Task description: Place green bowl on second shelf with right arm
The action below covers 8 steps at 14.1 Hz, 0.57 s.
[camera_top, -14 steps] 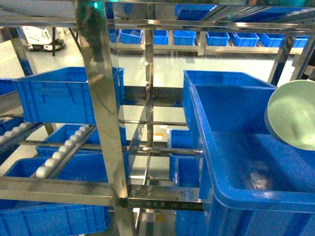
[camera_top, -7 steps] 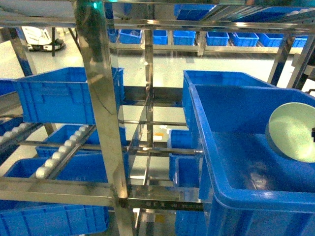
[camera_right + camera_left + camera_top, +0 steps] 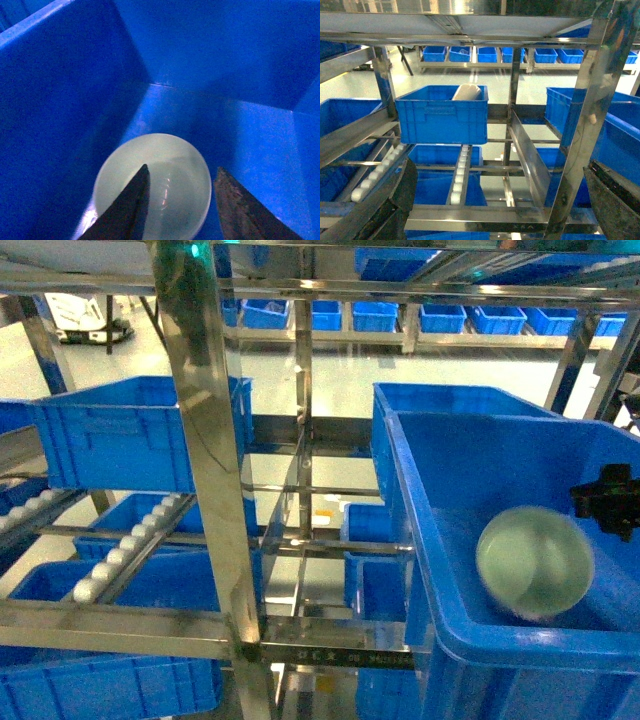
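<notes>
The green bowl (image 3: 535,562) is dropping into the large blue crate (image 3: 440,570) on the rack, the right gripper (image 3: 182,205) hovering over it with jaws parted and empty, suggesting release is done and withdrawal comes next.

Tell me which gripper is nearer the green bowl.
Right. The right gripper sits directly above the green bowl inside the blue crate, fingers apart over its rim. The left gripper faces a different bay of the rack, with no bowl in its view.
</notes>
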Available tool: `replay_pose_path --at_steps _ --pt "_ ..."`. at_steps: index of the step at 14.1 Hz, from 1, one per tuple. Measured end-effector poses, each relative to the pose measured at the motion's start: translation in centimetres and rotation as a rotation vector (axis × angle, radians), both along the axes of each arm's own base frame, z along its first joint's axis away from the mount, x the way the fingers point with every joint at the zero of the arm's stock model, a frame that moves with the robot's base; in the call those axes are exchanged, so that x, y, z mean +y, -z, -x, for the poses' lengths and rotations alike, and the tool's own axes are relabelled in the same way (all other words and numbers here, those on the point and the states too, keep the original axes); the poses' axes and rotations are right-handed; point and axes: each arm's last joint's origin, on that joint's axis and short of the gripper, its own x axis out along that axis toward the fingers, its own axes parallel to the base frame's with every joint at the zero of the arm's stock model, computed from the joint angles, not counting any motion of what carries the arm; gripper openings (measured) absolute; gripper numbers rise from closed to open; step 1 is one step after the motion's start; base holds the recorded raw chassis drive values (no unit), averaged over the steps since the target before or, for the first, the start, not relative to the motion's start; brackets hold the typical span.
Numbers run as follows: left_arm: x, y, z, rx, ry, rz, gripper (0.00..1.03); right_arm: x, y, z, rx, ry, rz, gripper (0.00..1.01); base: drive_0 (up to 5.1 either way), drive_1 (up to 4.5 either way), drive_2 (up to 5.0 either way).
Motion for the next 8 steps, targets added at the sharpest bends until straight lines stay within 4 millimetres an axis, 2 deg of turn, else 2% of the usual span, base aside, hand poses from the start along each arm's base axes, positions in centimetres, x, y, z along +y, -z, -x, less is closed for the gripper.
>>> replay_pose_path --at_steps 4,5,6,7,8 --pt "0.0 0.0 0.0 0.000 0.000 0.000 0.98 0.4 -1.5 -0.1 -0.043 0.046 0.011 0.82 0.0 0.00 0.0" --pt "0.0 0.0 0.0 0.000 0.000 0.000 0.98 0.4 -3.6 0.9 -0.126 0.107 -0.007 1.00 0.0 0.00 0.0" --pt "0.0 0.0 0.0 0.000 0.000 0.000 0.98 0.7 -4.8 1.5 -0.177 0.138 -0.016 0.97 0.0 0.00 0.0" --pt "0.0 0.0 0.0 0.000 0.000 0.000 0.98 1.2 -6.2 3.2 -0.224 0.167 -0.028 0.98 0.0 0.00 0.0" --pt "0.0 0.0 0.0 0.000 0.000 0.000 0.98 1.7 -6.4 5.2 -0.211 0.180 -0.044 0.98 0.0 0.00 0.0"
